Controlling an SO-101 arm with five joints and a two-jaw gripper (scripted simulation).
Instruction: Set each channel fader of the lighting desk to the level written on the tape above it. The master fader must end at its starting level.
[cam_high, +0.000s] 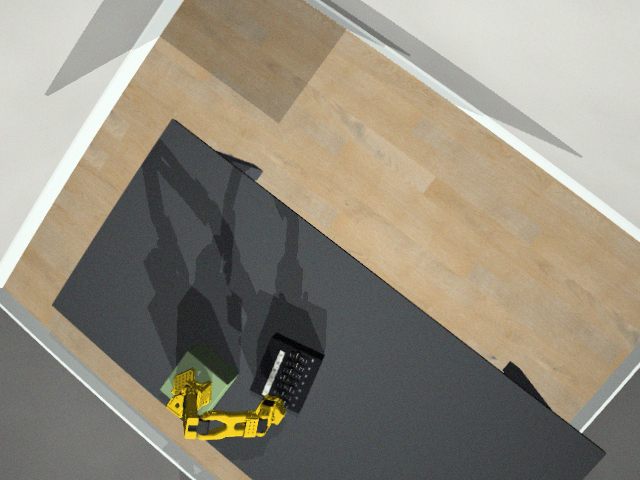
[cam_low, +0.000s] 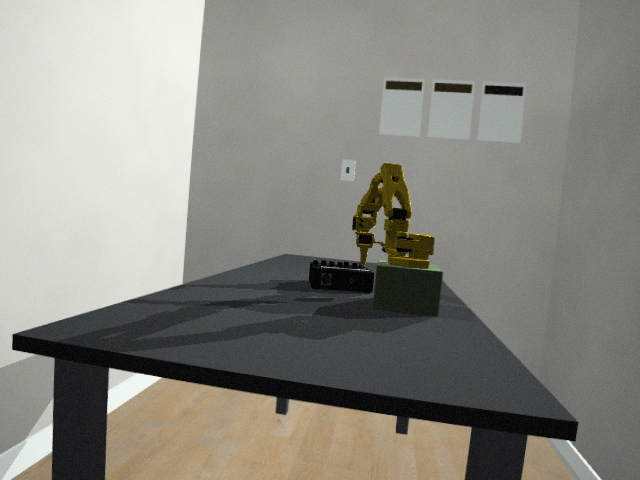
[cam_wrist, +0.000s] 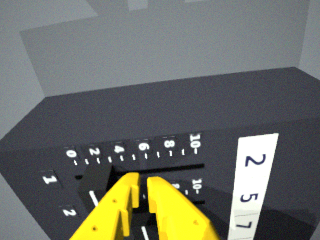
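Observation:
The black lighting desk (cam_high: 287, 373) sits on the dark table beside the arm's green base block (cam_high: 199, 375). It also shows in the exterior view (cam_low: 341, 275). In the wrist view the white tape (cam_wrist: 255, 185) reads 2, 5, 7 from the top. Channel 1's fader cap (cam_wrist: 94, 184) sits near the 2 mark of its 0–10 scale, just left of my fingers. My gripper (cam_wrist: 140, 187) is shut and empty, its tips pointing down over the slots of channels 1 and 2. Lower channels and the master fader are hidden by the fingers.
The yellow arm (cam_high: 227, 421) reaches from the green block (cam_low: 408, 288) over the desk's near end. Table edges lie close to the base (cam_high: 170, 413). Three white sheets (cam_low: 450, 109) hang on the far wall.

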